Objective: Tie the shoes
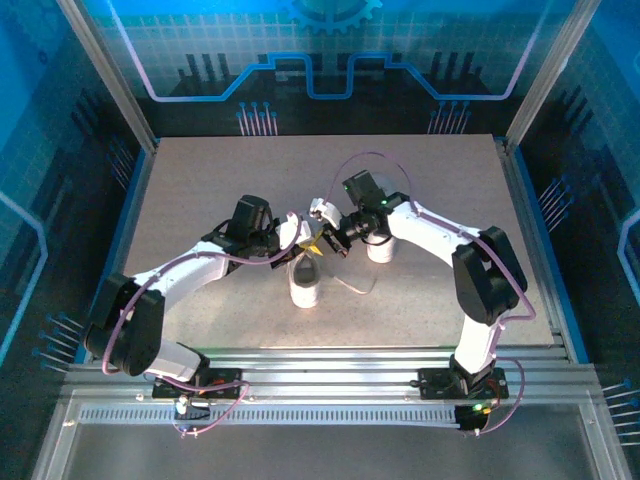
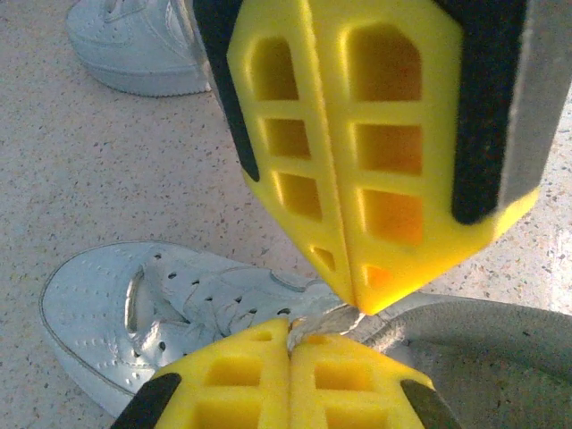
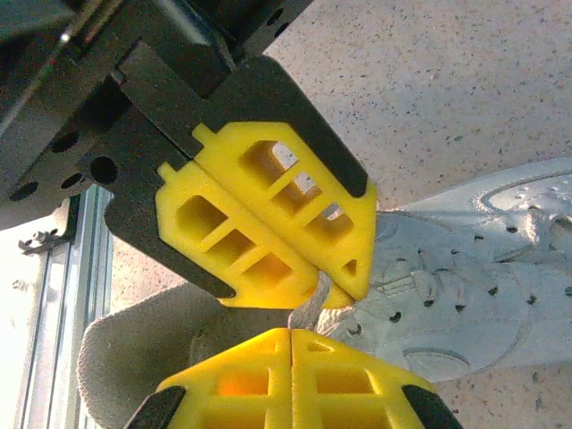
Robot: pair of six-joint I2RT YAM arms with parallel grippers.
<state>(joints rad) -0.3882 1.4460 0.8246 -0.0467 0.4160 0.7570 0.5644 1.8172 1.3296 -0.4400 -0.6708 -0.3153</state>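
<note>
A white sneaker (image 1: pixel 305 285) stands mid-table, toe toward the far side, and both grippers meet tip to tip just above it. In the left wrist view my left gripper (image 2: pixel 290 329) is shut, with a short stretch of pale lace (image 2: pixel 335 320) running from its tips to the shut right gripper (image 2: pixel 365 302). The right wrist view has my right gripper (image 3: pixel 292 332) shut on the same lace (image 3: pixel 308 308), which leads up into the left gripper (image 3: pixel 344 288). Below them lies the perforated toe of the shoe (image 2: pixel 170 304), (image 3: pixel 483 277). From above, the left gripper (image 1: pixel 308 243) and right gripper (image 1: pixel 330 238) almost touch.
The second sneaker (image 1: pixel 380 250) stands just right of the first, partly under the right arm, and appears again at the top left of the left wrist view (image 2: pixel 134 45). A loose lace end (image 1: pixel 355 288) trails on the speckled table (image 1: pixel 200 180). Metal rails (image 1: pixel 320 365) border the near edge.
</note>
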